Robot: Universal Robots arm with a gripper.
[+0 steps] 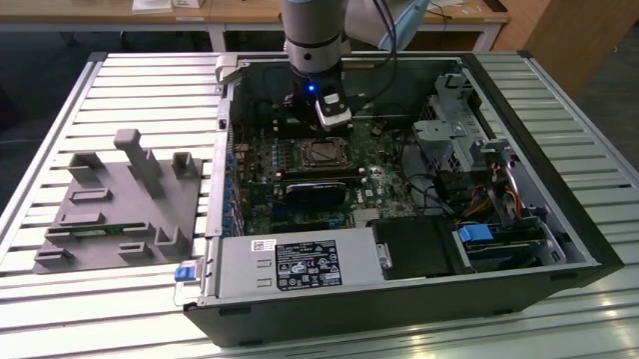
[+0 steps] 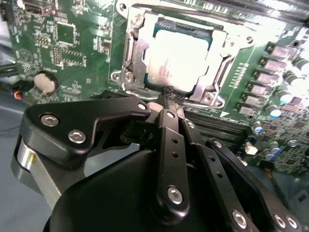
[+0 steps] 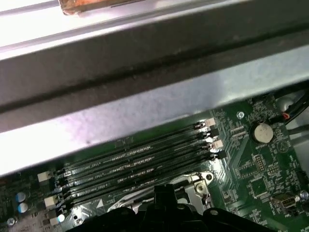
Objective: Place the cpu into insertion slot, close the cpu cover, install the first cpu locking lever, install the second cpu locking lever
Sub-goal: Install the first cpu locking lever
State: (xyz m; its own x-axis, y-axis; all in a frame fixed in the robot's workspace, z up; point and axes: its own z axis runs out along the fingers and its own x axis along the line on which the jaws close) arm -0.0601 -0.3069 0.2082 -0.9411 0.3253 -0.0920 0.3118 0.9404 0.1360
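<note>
— Where was the chip [image 2: 178,58] found?

— It was seen in the second wrist view, lying flat inside the socket [image 2: 120,76]. The cover [image 2: 134,46] seemed to be folded down around it, and the bright top of the chip showed through the window of the cover.

— And the gripper [image 2: 168,99]?

— It was placed just beside the socket, at the edge that faces the memory slots [image 3: 135,166]. Its fingers were drawn together at the tips, and nothing was seen between them.

— Which step was judged to be in hand?

— Placing the chip was judged as done, and closing the cover as done or nearly done. So the work was taken to be at the first locking lever. Whether any lever was hooked could not be told.

— What was thought to be needed for such a move?

— A thin lever would have to be caught by the closed tips, pressed down beside the socket and slid under its catch. A small and exact motion was judged necessary, because the circuit board [image 2: 72,38] around the socket was crowded with small parts.
</note>
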